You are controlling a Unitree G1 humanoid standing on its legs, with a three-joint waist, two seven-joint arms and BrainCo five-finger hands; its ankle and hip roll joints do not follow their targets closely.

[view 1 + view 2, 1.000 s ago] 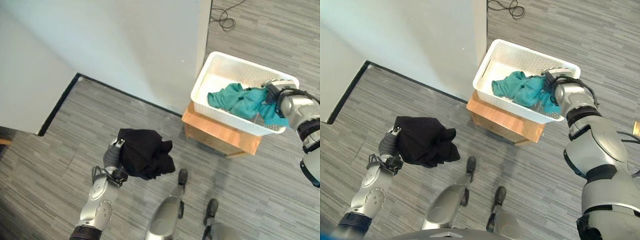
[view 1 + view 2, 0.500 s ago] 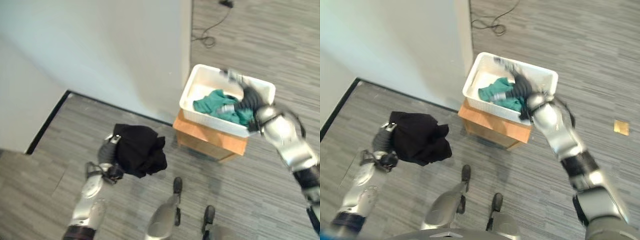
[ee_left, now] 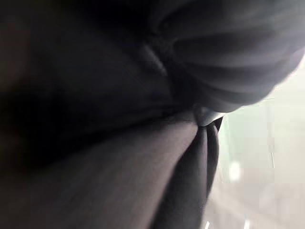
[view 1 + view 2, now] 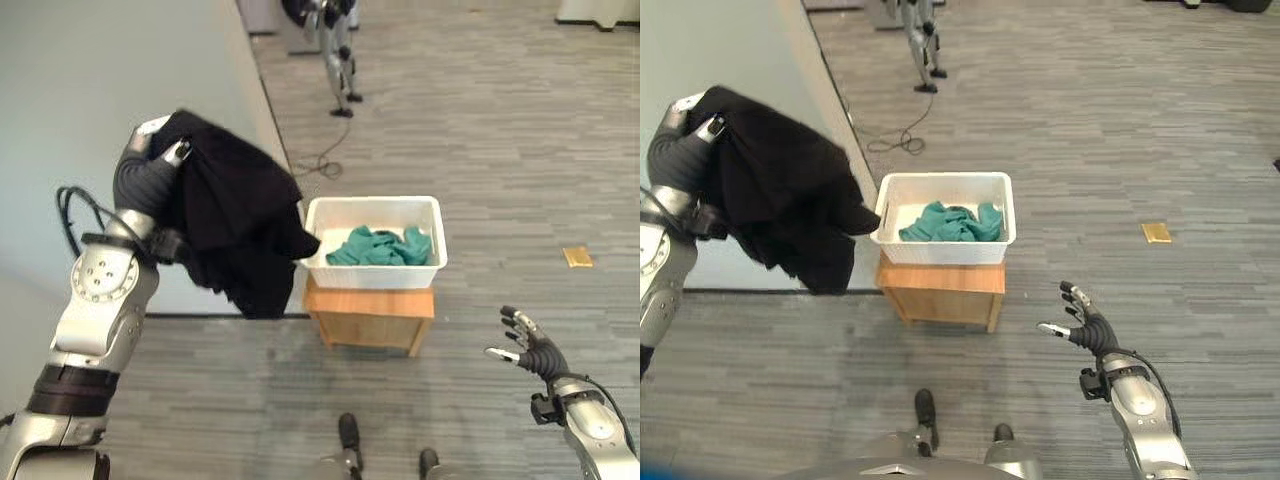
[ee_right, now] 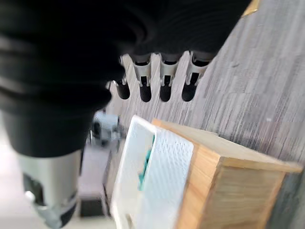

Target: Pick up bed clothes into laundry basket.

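Observation:
My left hand (image 4: 148, 170) is raised at the left, shut on a black garment (image 4: 238, 228) that drapes down from it; the cloth's lower folds hang just left of the white laundry basket (image 4: 372, 274). The black garment (image 3: 95, 157) also lies across the left wrist view. A teal garment (image 4: 378, 246) lies inside the basket, which rests on a low wooden stand (image 4: 370, 316). My right hand (image 4: 1086, 326) is open, fingers spread, low over the floor to the right of the stand. Its fingers (image 5: 144, 87) point toward the basket (image 5: 159, 162).
A pale surface (image 4: 70, 90) with a dark lower edge runs along the left, up to the basket. Another robot's legs are on the floor at the far end. A small yellow patch (image 4: 578, 257) lies on the grey plank floor to the right.
The camera has swung up. My right hand has come out of the basket and moved to the right, empty. My left hand has lifted the black garment higher, beside the basket.

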